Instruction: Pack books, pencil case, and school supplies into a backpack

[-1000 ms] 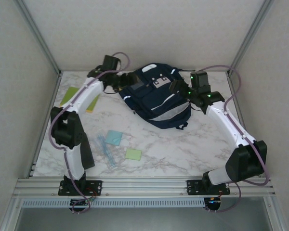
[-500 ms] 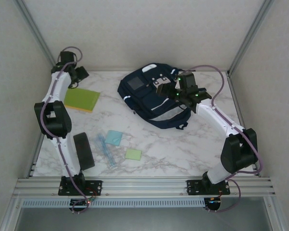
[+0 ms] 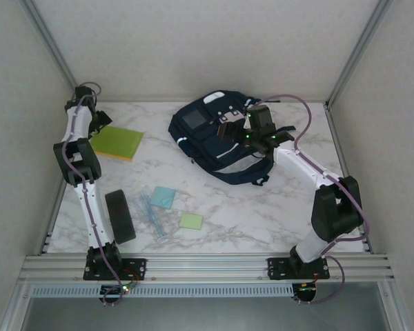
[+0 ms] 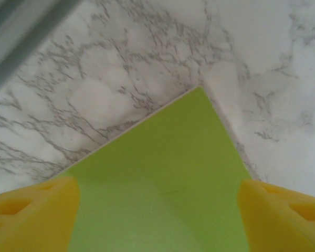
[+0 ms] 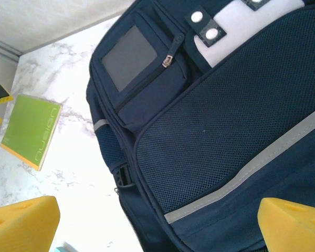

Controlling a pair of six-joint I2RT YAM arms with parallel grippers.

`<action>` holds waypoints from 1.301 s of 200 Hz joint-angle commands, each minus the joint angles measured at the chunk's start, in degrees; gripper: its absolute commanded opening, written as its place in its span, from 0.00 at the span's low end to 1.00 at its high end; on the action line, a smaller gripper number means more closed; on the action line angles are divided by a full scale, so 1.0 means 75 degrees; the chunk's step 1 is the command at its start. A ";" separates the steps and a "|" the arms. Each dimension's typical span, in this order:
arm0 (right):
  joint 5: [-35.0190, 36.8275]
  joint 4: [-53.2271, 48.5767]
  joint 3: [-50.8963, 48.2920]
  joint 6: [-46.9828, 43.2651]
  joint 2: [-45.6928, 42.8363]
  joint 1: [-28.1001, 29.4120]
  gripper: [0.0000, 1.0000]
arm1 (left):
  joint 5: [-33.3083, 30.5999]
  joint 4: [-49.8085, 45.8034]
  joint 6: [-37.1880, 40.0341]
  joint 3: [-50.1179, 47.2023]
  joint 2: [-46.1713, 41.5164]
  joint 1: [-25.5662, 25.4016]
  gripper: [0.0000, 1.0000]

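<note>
While the backpack (image 3: 217,148) is lying front-up in the far middle of the marble table (image 3: 262,214), with its grey patch and front pocket facing the ceiling, the right gripper (image 3: 229,129) is hovering over its front with jaws spread wide and nothing between them. The right wrist view is showing the yellow fingertips (image 5: 21,223) well apart above the mesh panel. Off to the left, well apart from the bag, the yellow-green book (image 3: 117,143) is resting on the orange-yellow book (image 3: 124,157), whose edge is peeking out along the near side. The left gripper (image 3: 99,124) is hanging above the far-left corner of that stack, jaws also parted and empty. Nearer the arm bases, the pencil case (image 3: 119,216) is lying at the left, with the pale-blue sticks (image 3: 152,216), the light-blue pad (image 3: 163,197) and the pale-green pad (image 3: 190,221) sitting just to its right.
</note>
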 commanded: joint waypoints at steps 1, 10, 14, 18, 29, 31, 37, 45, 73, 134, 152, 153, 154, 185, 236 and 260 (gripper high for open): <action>-0.0267 0.0156 0.0277 -0.0071 0.0269 0.0131 0.97 | 0.0387 -0.0672 0.0136 0.0350 0.0306 -0.0060 0.74; -0.0299 0.0166 0.0354 -0.0090 0.0335 0.0177 0.97 | 0.0482 -0.0866 0.0269 0.0369 0.0379 -0.0111 0.73; -0.0315 0.0196 0.0369 -0.0091 0.0367 0.0199 0.97 | 0.0503 -0.0971 0.0324 0.0362 0.0413 -0.0139 0.72; -0.0334 0.0218 0.0398 -0.0084 0.0392 0.0211 0.96 | 0.0504 -0.1071 0.0427 0.0352 0.0427 -0.0173 0.70; -0.0400 0.0290 0.0456 -0.0058 0.0475 0.0258 0.96 | 0.0505 -0.1283 0.0646 0.0215 0.0427 -0.0301 0.66; -0.0409 0.0306 0.0468 -0.0059 0.0487 0.0268 0.95 | 0.0505 -0.1330 0.0685 0.0184 0.0415 -0.0324 0.66; -0.0450 0.0362 0.0475 -0.0046 0.0524 0.0293 0.95 | 0.0472 -0.1423 0.0786 0.0072 0.0383 -0.0404 0.64; -0.0490 0.0468 0.0466 -0.0011 0.0570 0.0321 0.95 | 0.0455 -0.1476 0.0927 -0.0180 0.0258 -0.0542 0.63; -0.0639 0.0827 0.0489 0.0145 0.0771 0.0488 0.95 | 0.0455 -0.0936 0.1013 -0.1767 -0.0731 -0.1054 0.63; -0.1058 0.1167 0.1085 0.0522 0.1772 0.1014 0.92 | 0.0580 0.0420 0.0723 -0.5554 -0.2848 -0.2108 0.63; -0.1231 0.1231 0.1268 0.0773 0.2102 0.1198 0.87 | 0.0600 0.0729 0.0632 -0.6457 -0.3374 -0.2281 0.63; -0.1237 0.1232 0.1282 0.0787 0.2125 0.1204 0.86 | 0.0599 0.0750 0.0632 -0.6501 -0.3401 -0.2286 0.63; -0.1258 0.1238 0.1306 0.0799 0.2136 0.1218 0.85 | 0.0599 0.0767 0.0620 -0.6547 -0.3415 -0.2289 0.63; -0.1353 0.1136 0.1779 0.1160 0.2909 0.1544 0.70 | 0.0744 0.0896 0.0506 -0.7291 -0.4324 -0.2329 0.64; -0.1276 0.0855 0.3056 0.1395 0.4331 0.2080 0.50 | 0.0244 0.0698 0.0500 -0.7215 -0.5566 -0.1978 0.77; -0.1129 0.0561 0.3772 0.1368 0.5014 0.2164 0.48 | 0.0303 0.0849 0.0471 -0.7292 -0.5357 -0.1607 0.75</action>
